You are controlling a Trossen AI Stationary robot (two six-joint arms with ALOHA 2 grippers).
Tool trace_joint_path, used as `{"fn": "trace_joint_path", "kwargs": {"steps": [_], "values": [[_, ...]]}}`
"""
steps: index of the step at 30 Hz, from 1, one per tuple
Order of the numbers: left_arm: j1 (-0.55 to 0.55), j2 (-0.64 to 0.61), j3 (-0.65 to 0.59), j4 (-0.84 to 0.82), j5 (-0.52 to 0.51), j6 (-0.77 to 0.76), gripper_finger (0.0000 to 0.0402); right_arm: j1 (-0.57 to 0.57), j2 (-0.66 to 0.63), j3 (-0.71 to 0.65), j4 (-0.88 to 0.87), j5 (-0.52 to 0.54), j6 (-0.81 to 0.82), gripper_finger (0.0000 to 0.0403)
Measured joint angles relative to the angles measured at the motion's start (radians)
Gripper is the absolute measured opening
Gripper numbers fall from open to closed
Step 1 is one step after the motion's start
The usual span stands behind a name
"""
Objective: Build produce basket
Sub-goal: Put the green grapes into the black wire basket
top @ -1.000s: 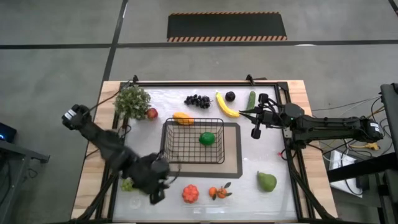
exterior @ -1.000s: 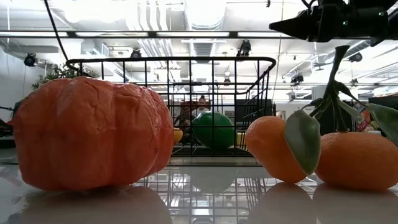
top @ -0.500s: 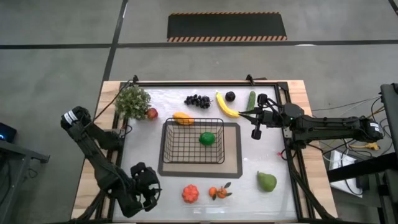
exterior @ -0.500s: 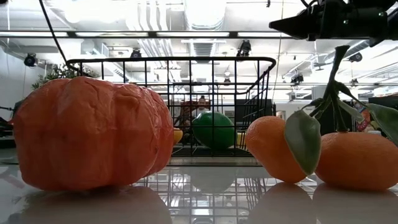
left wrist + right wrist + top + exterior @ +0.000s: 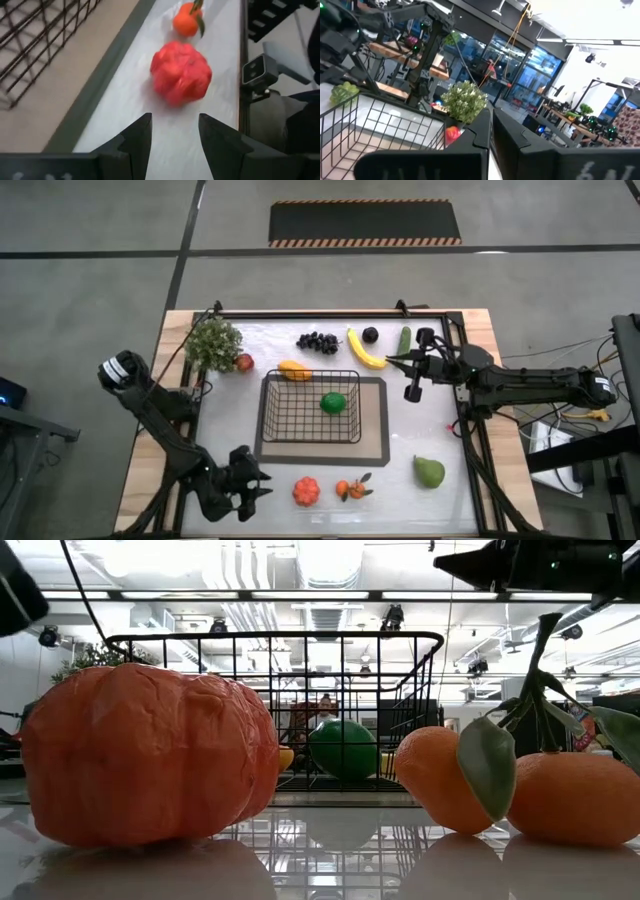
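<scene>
Since half a second ago my left gripper (image 5: 252,483) has swung round at the near edge of the table and now points at the red tomato (image 5: 306,491), which lies just in front of the basket (image 5: 310,407). Its fingers (image 5: 136,142) stand apart with nothing between them, and I see the tomato just ahead of the gap. Inside the basket sits one green fruit (image 5: 333,402). The orange pieces (image 5: 350,489) lie beside the tomato, and the green pear (image 5: 429,472) is further right of them. My right gripper (image 5: 398,361) hangs to the basket's right, beside the yellow banana (image 5: 363,348), fingers closed on nothing.
</scene>
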Motion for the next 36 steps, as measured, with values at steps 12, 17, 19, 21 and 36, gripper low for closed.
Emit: {"fn": "trace_joint_path", "kwargs": {"steps": [12,17,19,21,36], "values": [[0.007,0.006,-0.013,0.034,-0.015,0.032,0.0146,0.0,-0.001,0.0,-0.009,0.0,0.047,0.0009],[0.007,0.006,-0.013,0.032,-0.014,0.037,0.0146,0.0,0.0,0.0,-0.008,0.0,0.047,0.0009],[0.007,0.006,-0.015,0.032,-0.014,0.037,0.0146,0.0,0.0,0.0,-0.008,0.0,0.047,0.0009],[0.007,0.006,-0.018,0.028,-0.014,0.038,0.0146,0.0,0.0,0.0,-0.008,0.0,0.047,0.0009],[0.038,-0.033,0.072,-0.207,0.142,-0.024,0.0124,0.0,0.0,0.0,-0.015,-0.002,0.086,0.0009]]}}
